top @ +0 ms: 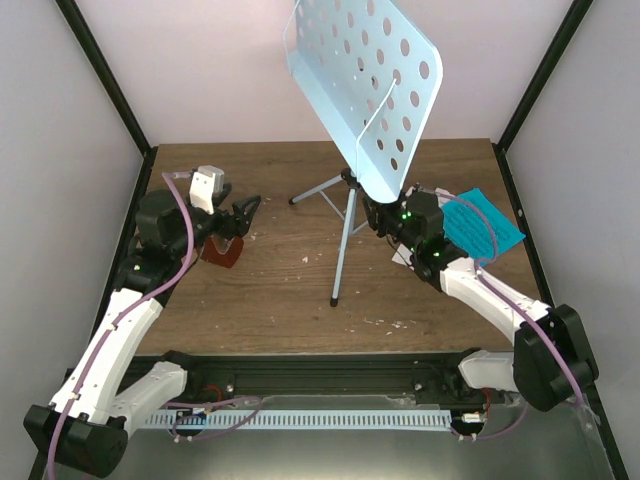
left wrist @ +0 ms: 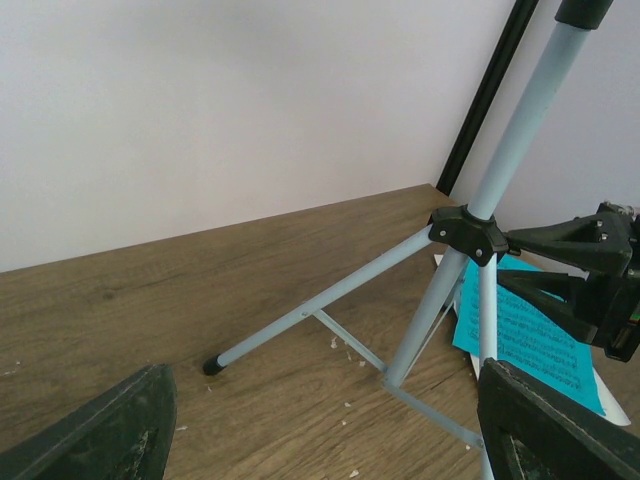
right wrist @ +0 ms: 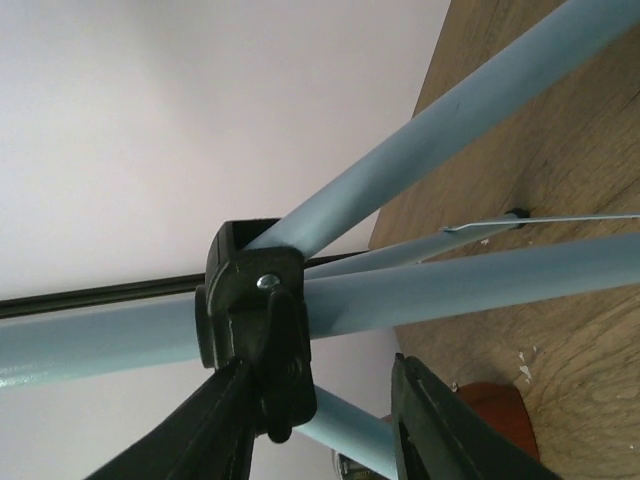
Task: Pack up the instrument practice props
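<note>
Here the right jaws sit part-open with the stand hub at their tips; left jaws gape empty.

Pale blue perforated music stand on pale blue tripod stands mid table; red-brown pyramid metronome to its L, blue sheet-music pages to its R.

Music stand: pale blue desk with a round-hole perforation pattern; pale blue tripod tubes; black hub and foot caps.
Sheet-music page: bright blue, dark notation lines.
Metronome: red-brown.
Worktop: brown wood grain.
</note>
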